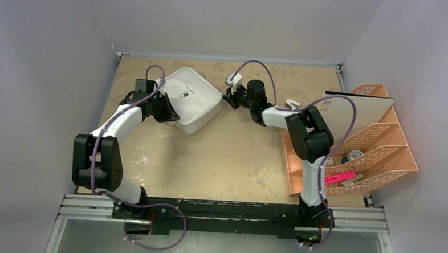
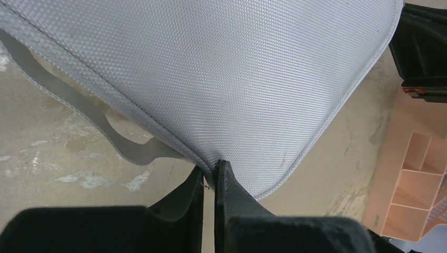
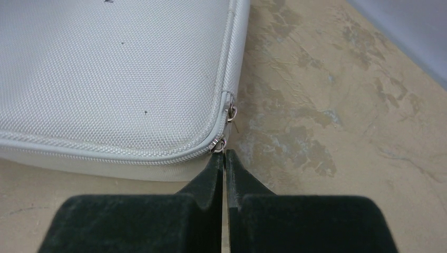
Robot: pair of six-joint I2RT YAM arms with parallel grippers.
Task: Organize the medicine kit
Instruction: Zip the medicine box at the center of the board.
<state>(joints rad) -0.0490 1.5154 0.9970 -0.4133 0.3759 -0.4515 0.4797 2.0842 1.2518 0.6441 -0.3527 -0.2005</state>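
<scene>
The medicine kit (image 1: 195, 102) lies far-left on the table (image 1: 237, 155). The left arm bends up to it, left gripper (image 2: 213, 166) pinched onto the kit's near-left edge. The right arm stretches leftward, with the right gripper (image 3: 225, 154) closed and its tips touching a zipper slider (image 3: 219, 145) at the kit's right corner.

Medicine kit (image 1: 193, 99): closed, laid flat on the table (image 1: 237, 155), far side, left of centre.
A rounded-rectangular soft case in white to light-grey woven fabric is seen, set cornerwise to the table edges. A small dark pill logo (image 1: 184, 94) with text is printed on the lid. The zipper (image 3: 105, 154) is run shut along the side wall, and two metal zipper pulls (image 3: 230, 110) are found together at one corner. A grey strap (image 2: 100, 124) is trailed on the table from one edge.
</scene>
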